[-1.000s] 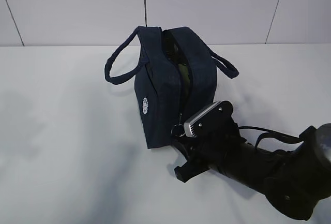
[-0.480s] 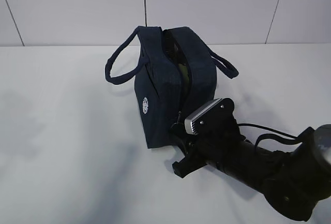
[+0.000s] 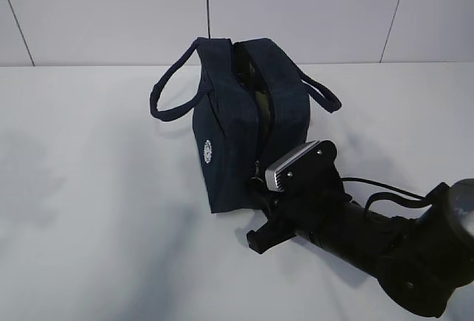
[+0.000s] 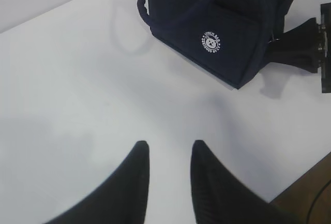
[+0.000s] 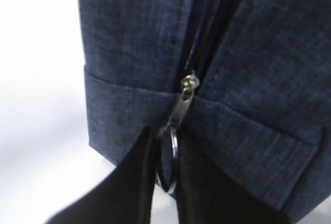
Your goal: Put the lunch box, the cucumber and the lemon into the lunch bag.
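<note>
Lunch bag, navy fabric with loop handles and a round white logo, is sitting mid-worktop, its zipper gaping; the right tool is pinching the silver ring pull, the left tool is hovering part-open, empty.

A plain white surface runs back to a pale panelled wall. One thing stands directly on it: a dark navy lunch bag, upright near the middle, its top zipper open, one loop handle drooping to each side. Soft grey shadows fall on the surface beside the bag
</note>
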Action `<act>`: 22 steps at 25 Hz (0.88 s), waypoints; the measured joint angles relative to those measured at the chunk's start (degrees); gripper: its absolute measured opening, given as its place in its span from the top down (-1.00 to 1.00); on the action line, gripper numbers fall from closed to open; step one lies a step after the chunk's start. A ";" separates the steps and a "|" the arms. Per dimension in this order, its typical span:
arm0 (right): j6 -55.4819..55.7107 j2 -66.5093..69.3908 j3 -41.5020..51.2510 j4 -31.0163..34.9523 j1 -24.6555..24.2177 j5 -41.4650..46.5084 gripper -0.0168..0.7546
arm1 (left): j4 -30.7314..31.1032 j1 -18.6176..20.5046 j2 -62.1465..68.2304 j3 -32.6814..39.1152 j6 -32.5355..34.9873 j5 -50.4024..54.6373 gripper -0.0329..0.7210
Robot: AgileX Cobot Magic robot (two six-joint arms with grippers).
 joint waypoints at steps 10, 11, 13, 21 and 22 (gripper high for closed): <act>2.66 0.00 0.00 0.46 0.00 0.00 0.81 | -2.18 0.00 0.00 0.00 0.00 0.10 0.42; 2.66 0.00 0.00 0.46 0.00 0.00 0.86 | -2.77 0.00 0.00 0.00 0.00 0.10 0.42; 2.97 0.00 0.00 0.54 0.00 0.00 0.96 | -4.11 0.00 0.00 0.00 0.00 0.10 0.42; 3.43 -0.47 0.00 0.54 0.00 0.10 0.96 | -7.49 0.00 1.27 0.00 0.00 0.00 0.42; 3.65 -0.47 0.00 0.54 0.00 0.10 0.96 | -8.33 0.00 2.02 0.00 0.00 0.00 0.42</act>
